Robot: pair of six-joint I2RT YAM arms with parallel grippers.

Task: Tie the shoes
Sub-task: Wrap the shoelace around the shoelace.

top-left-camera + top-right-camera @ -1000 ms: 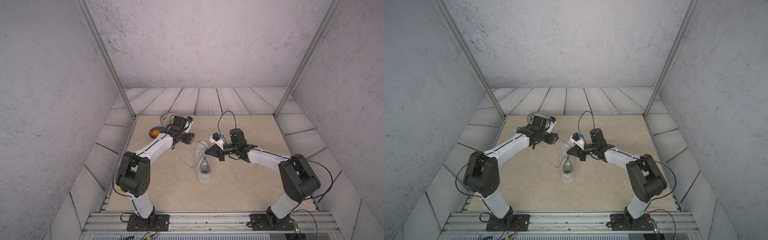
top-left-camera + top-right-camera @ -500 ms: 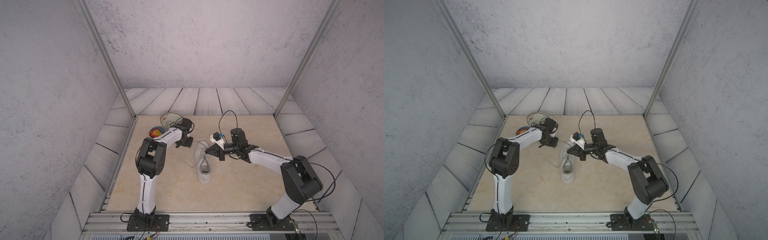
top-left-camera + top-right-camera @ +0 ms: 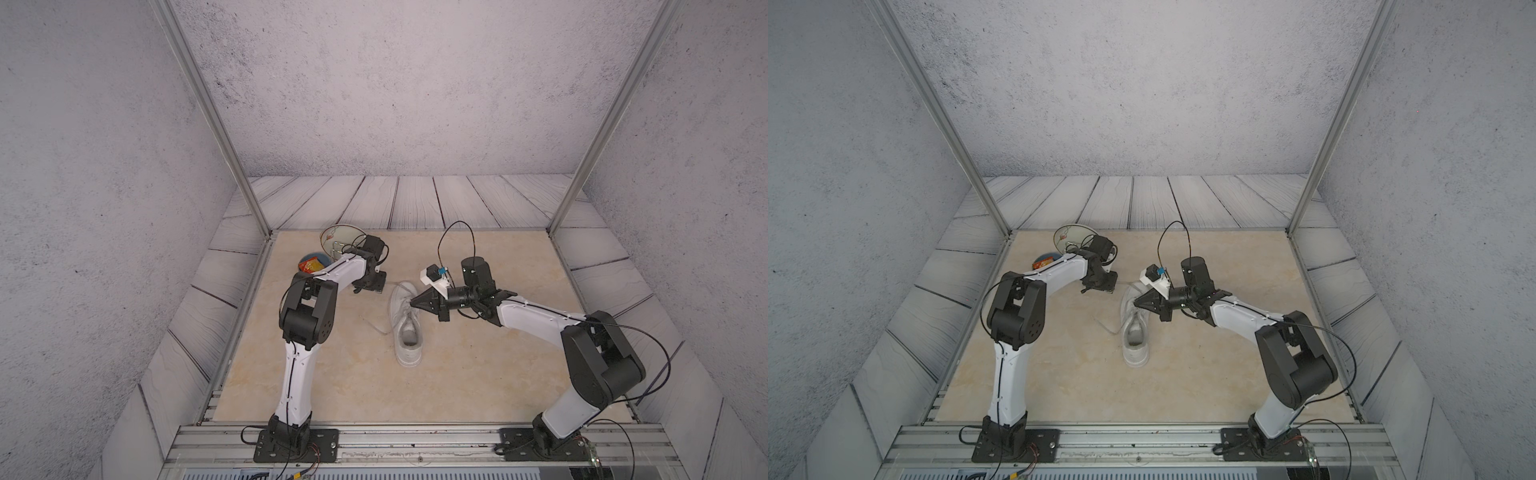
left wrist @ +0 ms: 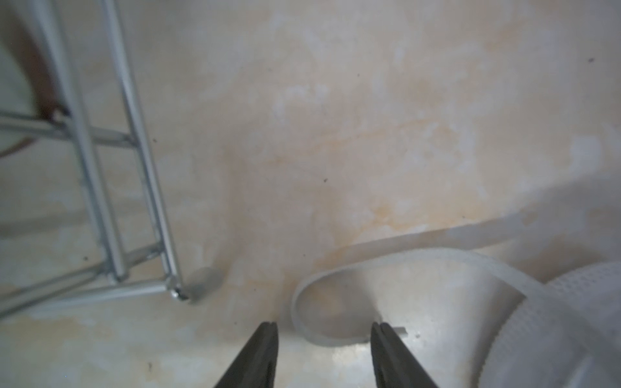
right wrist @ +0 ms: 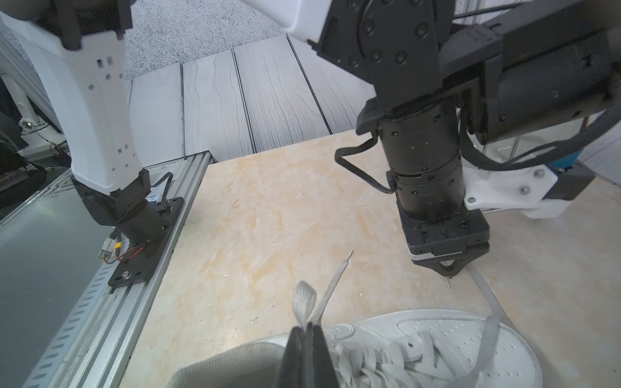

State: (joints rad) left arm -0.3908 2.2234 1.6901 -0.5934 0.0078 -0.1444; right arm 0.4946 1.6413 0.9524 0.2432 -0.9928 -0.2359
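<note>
- The left arm [image 3: 299, 365] is now standing much more upright than a second ago, its elbow lifted from the lower left toward the frame's middle left. The left fingers [image 4: 262, 352] are now pointing down at the bench [image 3: 353, 386]. The right arm [image 3: 536, 322] is staying where it was.
- The left fingers are standing parted with a loose lace running across the gap, not yet pinched.
- The lace [image 4: 396, 242] is curving on the bench between those tips, its stiff tip lying beside one finger.
- The right fingers [image 5: 295, 356] are pinching shut on a folded lace [image 5: 304, 299], which is sticking up past them above the shoe's tongue.
- The shoe [image 3: 407, 332] [image 3: 1136, 336] is sitting on its sole at the centre of the frame in both top views, toe toward the upper edge, heel toward the lower edge.
- A wire rack [image 3: 336, 249] holding a plate [image 3: 340, 235] and a blue bowl [image 3: 307, 259] are standing above and left of the shoe, close behind the left wrist.
</note>
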